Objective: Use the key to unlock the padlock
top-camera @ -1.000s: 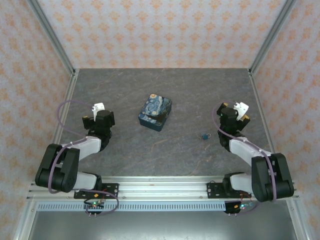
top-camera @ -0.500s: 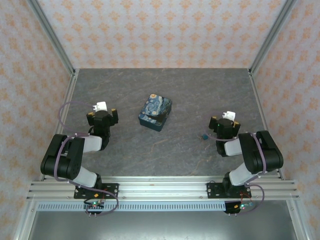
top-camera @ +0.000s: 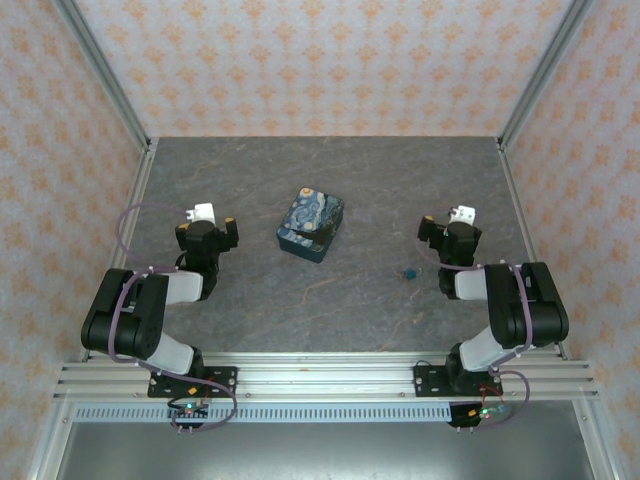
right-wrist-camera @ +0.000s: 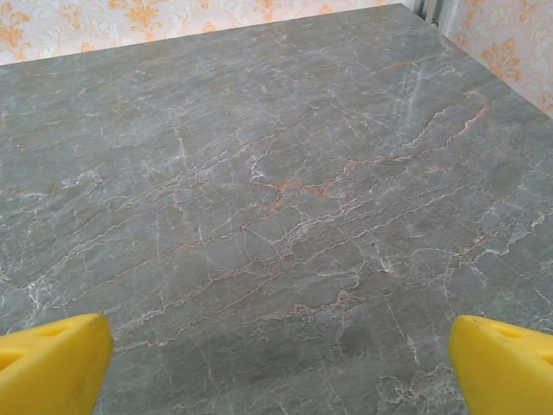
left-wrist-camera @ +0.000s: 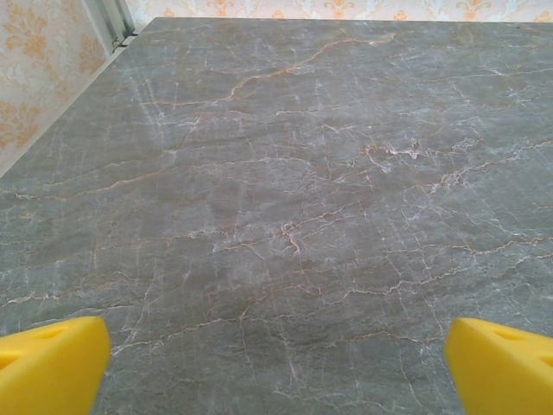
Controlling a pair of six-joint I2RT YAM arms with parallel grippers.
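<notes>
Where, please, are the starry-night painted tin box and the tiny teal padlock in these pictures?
Starry-night painted tin box: top external view, middle of its painted top face.
Tiny teal padlock (top-camera: 409, 271): top external view, on its teal body.

The left arm is folded up close to its base, with its elbow bent. The right arm is folded the same way. The left gripper points away from the bases. Its two yellow fingers are spread wide apart and hold nothing. The right gripper points the same way. Its yellow fingers are wide apart too, and empty. Both grippers hang low over the tabletop.
</notes>
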